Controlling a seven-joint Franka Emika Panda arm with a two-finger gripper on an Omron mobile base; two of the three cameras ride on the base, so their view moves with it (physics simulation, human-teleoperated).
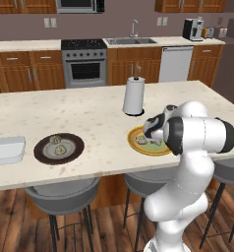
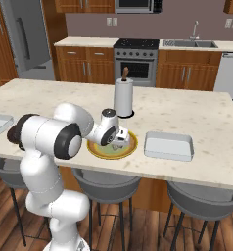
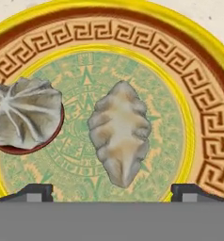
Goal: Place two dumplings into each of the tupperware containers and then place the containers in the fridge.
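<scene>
Spread-apart tool (image 3: 112, 190) tips flank a pleated, leaf-shaped dumpling (image 3: 120, 139) on the glossy round yellow plate (image 3: 205, 94)

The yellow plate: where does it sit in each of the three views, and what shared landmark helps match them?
Left base view: yellow plate right of centre on the island counter, partly behind the arm.
Right base view: yellow plate left of centre near the counter's front edge, under the gripper.
Hand view: its rim arcs round the frame, two dumplings on it.
Shared landmark: the paper towel roll stands just behind it in both base views.
</scene>
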